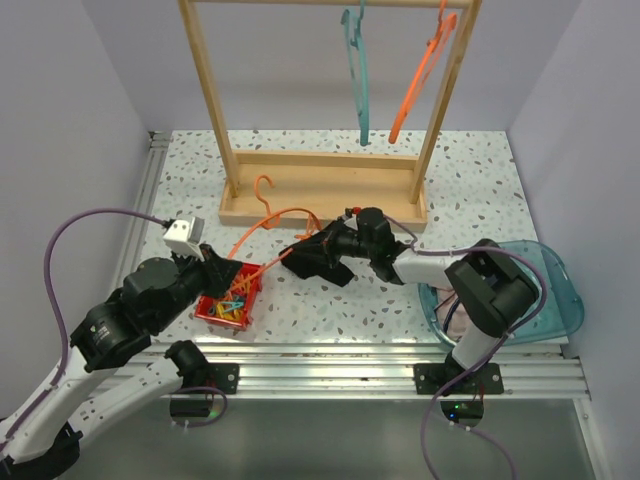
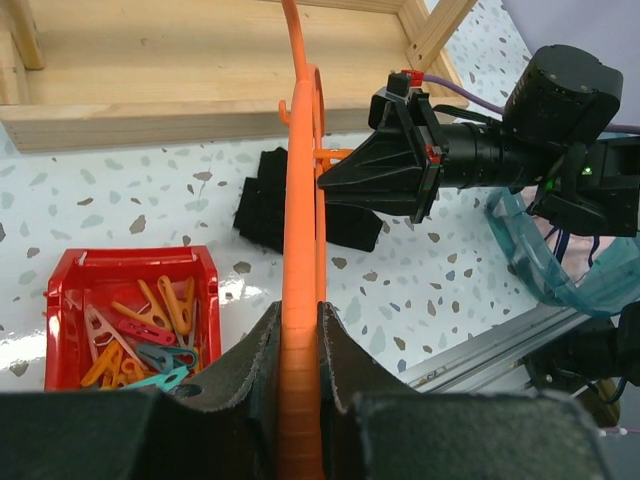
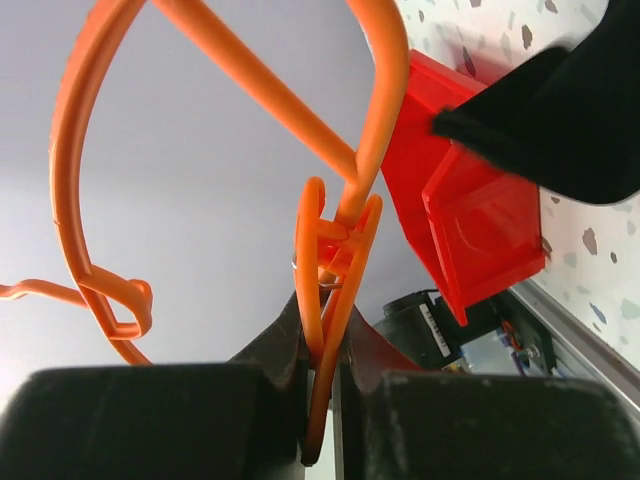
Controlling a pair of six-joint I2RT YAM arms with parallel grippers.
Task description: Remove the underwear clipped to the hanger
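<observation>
- Left wrist view: the left gripper (image 2: 301,330) is clenched on the thin, smooth orange plastic hanger (image 2: 300,200), centre frame.
- The right gripper (image 3: 320,340) pinches an orange clip (image 3: 315,230) on the hanger.
- The black briefs (image 2: 262,212), soft and crumpled, fall toward the speckled table (image 2: 130,200) under the hanger.
- A red bin (image 2: 70,290) of pegs sits lower left, apart from the briefs.

Black underwear (image 2: 262,210) partly behind right tool (image 2: 335,178) and orange hanger (image 2: 300,300); teal tub (image 1: 562,300) contents indistinct behind the arm

Robot lab test cell, plain lilac walls (image 1: 60,120), speckled tabletop (image 1: 480,170), aluminium mounting rails (image 1: 340,365), wooden rack (image 1: 320,208)
</observation>
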